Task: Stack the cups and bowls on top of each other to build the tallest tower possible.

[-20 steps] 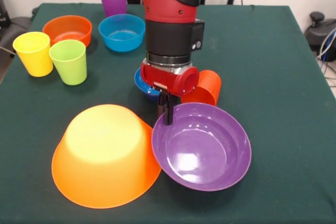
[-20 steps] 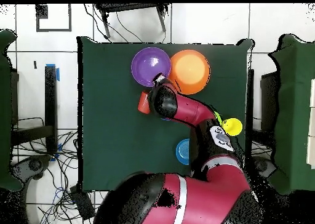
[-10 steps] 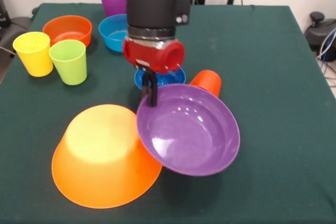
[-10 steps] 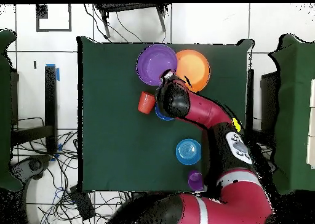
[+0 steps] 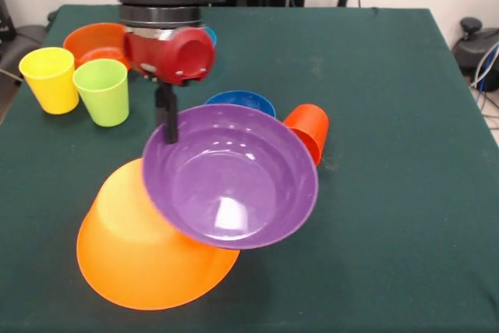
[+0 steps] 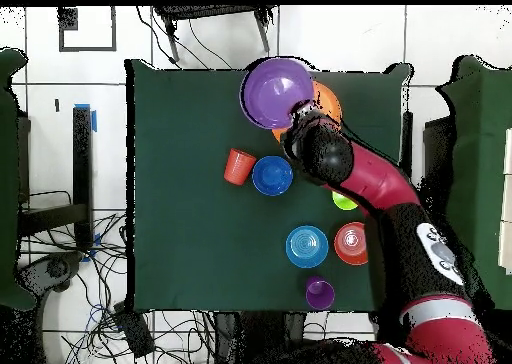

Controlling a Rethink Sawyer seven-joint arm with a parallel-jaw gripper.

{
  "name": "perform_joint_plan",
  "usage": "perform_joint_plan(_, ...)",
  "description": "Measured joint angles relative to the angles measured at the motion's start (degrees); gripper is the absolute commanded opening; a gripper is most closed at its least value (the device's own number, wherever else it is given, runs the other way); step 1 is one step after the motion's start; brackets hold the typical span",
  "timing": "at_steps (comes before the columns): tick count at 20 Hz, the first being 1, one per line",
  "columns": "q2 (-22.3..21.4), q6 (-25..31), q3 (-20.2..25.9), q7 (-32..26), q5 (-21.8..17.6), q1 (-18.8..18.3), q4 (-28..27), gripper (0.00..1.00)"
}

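The jaws of the gripper [image 5: 170, 132] are pinching the rim of the wide purple bowl [image 5: 230, 175], holding it off the table [image 5: 390, 115] with its opening tilted toward the near edge. The dark fingers [image 5: 168, 118] are pointing down at a slant from a red wrist block, and the black forearm above them is rising out of the top of the front view. In the overhead view the red arm is reaching from the robot's side across the table toward its far edge.

The purple bowl is glossy and empty, and it is hanging over the large yellow-orange bowl [image 5: 140, 263], which is lying upside down near the near edge and is partly covered by it. Whether the two bowls are touching cannot be told.

Just behind the purple bowl, the dark blue bowl [image 5: 240, 101] is standing upright, and the orange-red cup [image 5: 310, 129] is lying on its side beside it. Toward the far left corner in the front view, the yellow cup [image 5: 50, 78] and the lime green cup [image 5: 102, 91] are standing upright side by side, with the small orange bowl [image 5: 92, 40] behind them. The overhead view also shows the light blue bowl [image 6: 307, 246] and the purple cup [image 6: 320, 293] nearer the robot's edge.
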Motion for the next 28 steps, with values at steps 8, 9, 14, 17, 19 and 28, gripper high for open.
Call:
perform_joint_plan(8, 2.8, 0.0, 5.9, 0.0, 0.0, -6.4, -1.2, 0.00)
perform_joint_plan(9, 3.4, 0.0, 6.9, 0.0, -0.3, -7.4, -1.2, 0.00)
perform_joint_plan(14, 5.0, 0.0, 9.9, 0.0, -2.1, -9.9, -1.2, 0.00)
perform_joint_plan(17, 5.7, 0.0, 11.6, 0.0, -3.4, -11.2, -1.1, 0.00)
perform_joint_plan(19, 5.9, 0.0, 12.3, 0.0, -4.1, -11.8, -0.9, 0.00)
perform_joint_plan(28, 5.2, 0.0, 15.8, 0.0, -7.8, -14.5, 1.5, 0.00)
